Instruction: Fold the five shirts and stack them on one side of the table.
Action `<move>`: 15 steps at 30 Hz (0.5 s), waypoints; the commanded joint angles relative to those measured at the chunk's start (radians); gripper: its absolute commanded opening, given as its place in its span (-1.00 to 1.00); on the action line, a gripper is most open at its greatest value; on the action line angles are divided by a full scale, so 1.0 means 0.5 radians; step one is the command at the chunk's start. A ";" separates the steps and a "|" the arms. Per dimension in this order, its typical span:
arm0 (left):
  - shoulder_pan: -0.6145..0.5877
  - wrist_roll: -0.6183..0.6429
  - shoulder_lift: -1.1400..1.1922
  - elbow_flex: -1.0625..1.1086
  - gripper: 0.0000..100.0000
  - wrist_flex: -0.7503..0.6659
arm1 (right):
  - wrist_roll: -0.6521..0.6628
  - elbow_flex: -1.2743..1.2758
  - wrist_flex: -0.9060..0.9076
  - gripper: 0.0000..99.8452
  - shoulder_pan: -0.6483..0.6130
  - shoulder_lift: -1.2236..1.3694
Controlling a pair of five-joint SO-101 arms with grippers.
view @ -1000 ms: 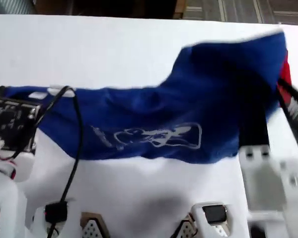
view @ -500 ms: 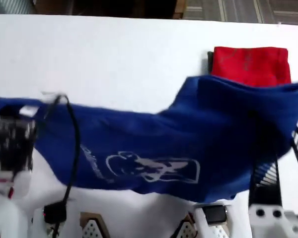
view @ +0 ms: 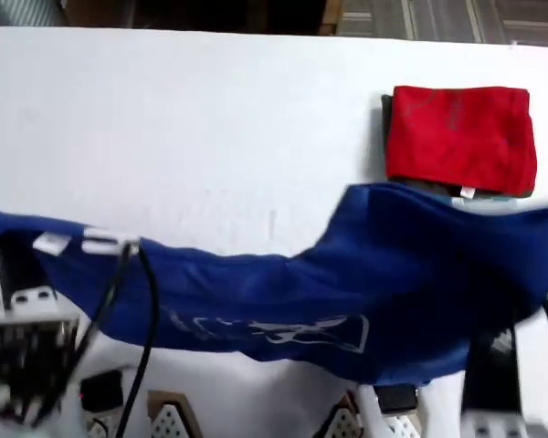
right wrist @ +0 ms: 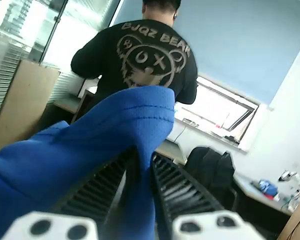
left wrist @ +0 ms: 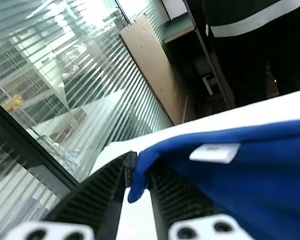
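A blue shirt (view: 347,283) with a white print hangs stretched across the near side of the table, held up at both ends. My left gripper (left wrist: 138,175) is shut on its left edge, near a white label (left wrist: 214,152), and the left arm (view: 27,347) stands at the near left corner. My right gripper (right wrist: 139,175) is shut on a fold of the blue shirt (right wrist: 90,150) at the right end. A folded red shirt (view: 461,137) lies at the far right on top of other folded cloth.
The white table (view: 183,119) lies bare behind the hanging shirt. A black cable (view: 142,310) runs down from the left arm in front of the shirt. The arm bases (view: 384,411) sit along the near edge.
Both arms have pulled the blue shirt towards the near edge and lowered it. This uncovered the red folded shirt at the far right.
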 commanded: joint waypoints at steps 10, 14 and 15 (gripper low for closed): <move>0.092 0.012 0.706 0.772 -0.95 -1.025 | 0.003 0.939 -1.030 -0.96 -0.072 0.971; 0.092 0.003 1.028 0.689 -0.95 -1.227 | 0.000 0.957 -1.370 -0.96 -0.063 1.287; 0.092 0.003 1.114 0.643 -0.95 -1.255 | 0.000 0.957 -1.435 -0.96 -0.063 1.364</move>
